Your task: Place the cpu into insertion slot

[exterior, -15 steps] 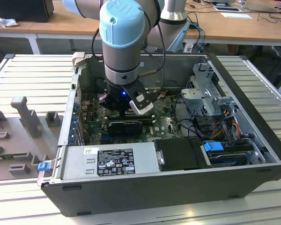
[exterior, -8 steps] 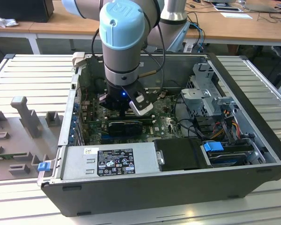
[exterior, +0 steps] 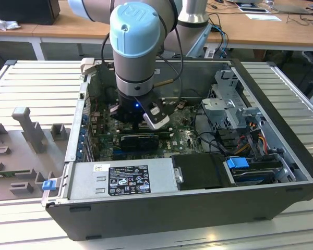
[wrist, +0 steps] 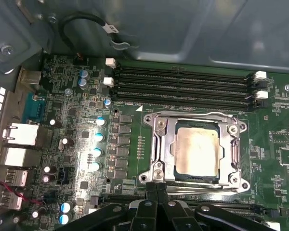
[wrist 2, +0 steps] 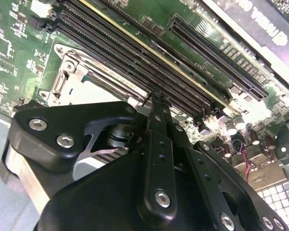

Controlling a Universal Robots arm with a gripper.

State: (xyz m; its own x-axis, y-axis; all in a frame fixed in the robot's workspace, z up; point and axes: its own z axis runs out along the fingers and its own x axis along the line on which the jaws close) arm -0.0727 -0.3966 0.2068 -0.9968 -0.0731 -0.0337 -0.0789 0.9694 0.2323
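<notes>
The small flat square cpu with its pale silver-grey metal top [wrist: 198,150] lies flat inside the insertion slot [wrist: 159,144], a square socket with a shiny metal frame and a thin lever running along its edge, on the green motherboard [wrist: 58,91]. In the first wrist view the chip sits squarely within the frame's opening, its edges parallel to the frame, bare metal showing on all four sides.

The gripper [wrist: 157,188] hangs just beside the socket's near edge, its black jaws drawn together so the tips meet with no gap to be seen and nothing between them. In the second wrist view the gripper [wrist 2: 156,98] points its closed tips towards the slot [wrist 2: 82,72], close above the board; whether they touch the frame I cannot tell.

On the socket's far side run four long black memory slots [wrist: 183,84] with white latches, close to the frame's edge. A row of small silver-topped capacitors [wrist: 98,144] stands near the frame on another side. Beyond the memory slots rises the grey metal wall of the open computer case [exterior: 281,120].

In the exterior view the pale blue and grey robot arm [exterior: 135,41] reaches down into the case, which lies on a ribbed metal table [exterior: 36,83]. A silver power-supply box [exterior: 120,177] fills the case's near edge, and a metal drive cage [exterior: 229,99] with cables stands towards the exterior view's right, leaving the arm a confined pocket over the board.
</notes>
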